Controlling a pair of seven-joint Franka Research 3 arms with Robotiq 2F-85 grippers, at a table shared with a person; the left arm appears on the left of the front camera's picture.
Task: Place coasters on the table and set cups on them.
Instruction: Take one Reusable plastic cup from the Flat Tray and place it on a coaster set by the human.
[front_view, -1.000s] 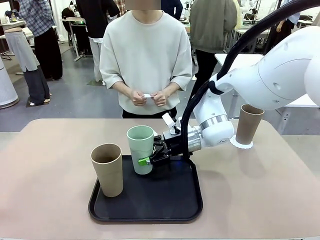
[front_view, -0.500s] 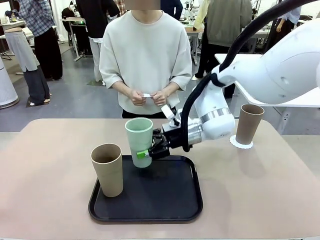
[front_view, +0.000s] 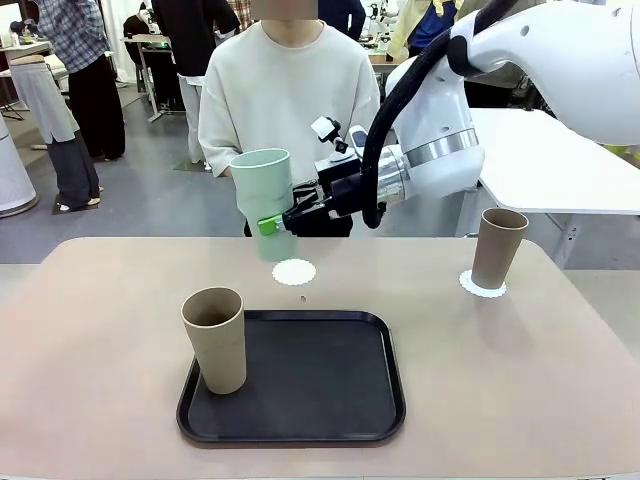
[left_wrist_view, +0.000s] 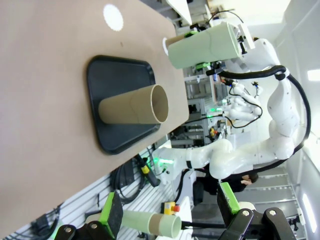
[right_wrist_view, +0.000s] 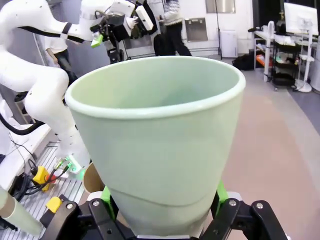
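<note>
The left claw (left_wrist_view: 169, 207), low in its wrist view, gapes empty. Upper centre-left of the front frame, the right claw (front_view: 275, 226) grips the mint cup (front_view: 262, 185) near its base. The cup is upright, pale and tapered, held off the desk (front_view: 100, 330). The bare coaster (front_view: 294, 271) lies just below, slightly right.

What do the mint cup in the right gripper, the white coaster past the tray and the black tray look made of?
The mint cup in the right gripper is probably matte plastic: even colour, smooth wall, rolled rim. The coaster is likely thin paper: it lies flat, with a scalloped edge. The tray seems to be matte black plastic: moulded raised rim, rounded corners.
</note>
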